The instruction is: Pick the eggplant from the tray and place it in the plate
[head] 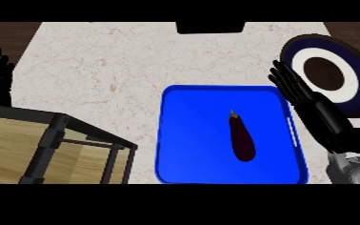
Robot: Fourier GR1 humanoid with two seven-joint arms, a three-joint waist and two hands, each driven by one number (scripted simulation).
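Observation:
A dark purple eggplant [242,137] lies lengthwise on the blue tray [190,138], right of the tray's middle, stem end pointing away from me. The plate [314,50], dark blue with a white ring and a brown centre, sits at the counter's far right, beyond the tray's right corner. My right hand [304,95] hovers over the tray's right rim between eggplant and plate, fingers straight and pointing away, holding nothing. My left hand [5,71] shows only as dark fingers at the left edge, upright and resting.
A black-framed wooden piece [63,148] fills the lower left beside the tray. A dark object [209,27] sits at the counter's far edge. Pale marble counter [126,66] stretches left of and beyond the tray.

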